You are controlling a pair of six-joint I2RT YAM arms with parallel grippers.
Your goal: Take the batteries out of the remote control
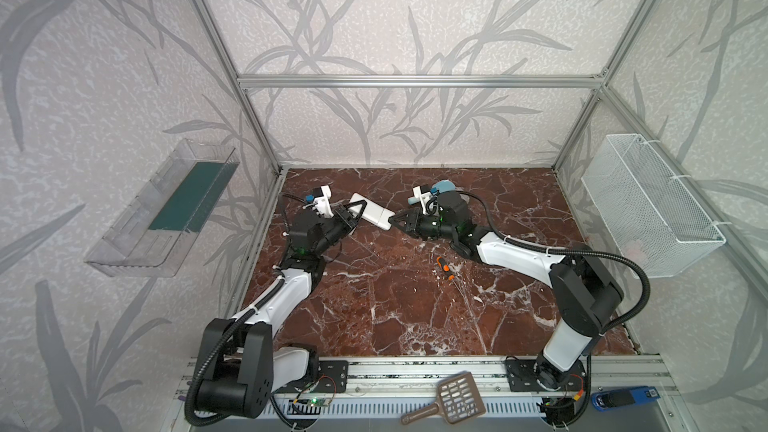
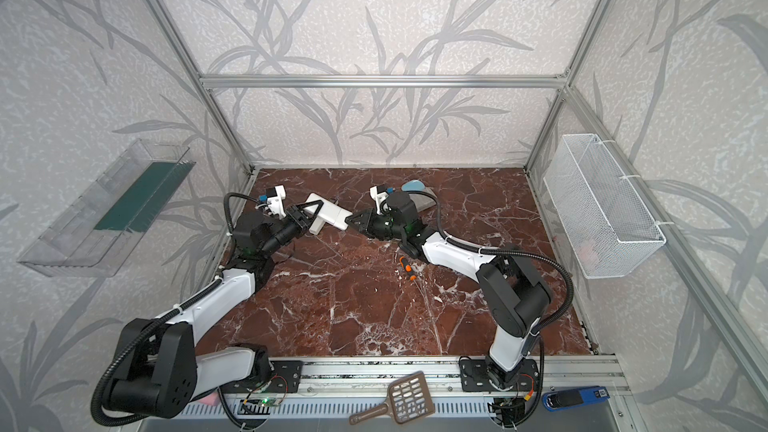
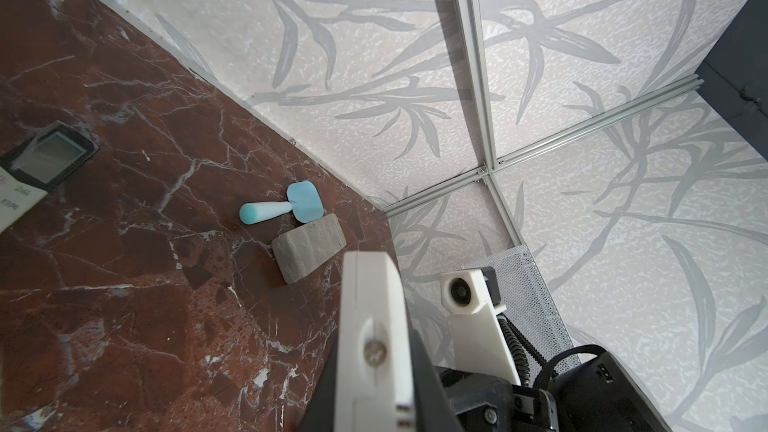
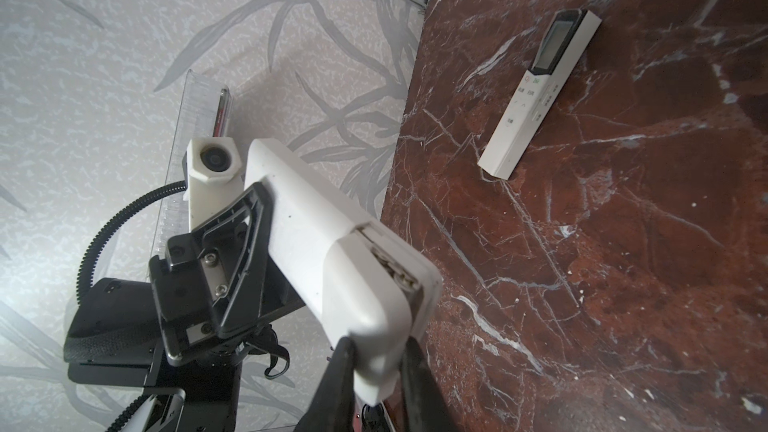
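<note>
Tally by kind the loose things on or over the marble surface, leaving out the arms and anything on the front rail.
Remote controls: 2 (raised remote, flat remote)
Orange-handled screwdriver: 1
Blue-headed scraper: 1
Grey stone block: 1
Total: 5

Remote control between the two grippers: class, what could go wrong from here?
The right gripper has its fingers around one end of the remote control; a pull could slip it out of the left gripper. The batteries show silvery in the gap there; once freed, they might drop and roll across the table.
</note>
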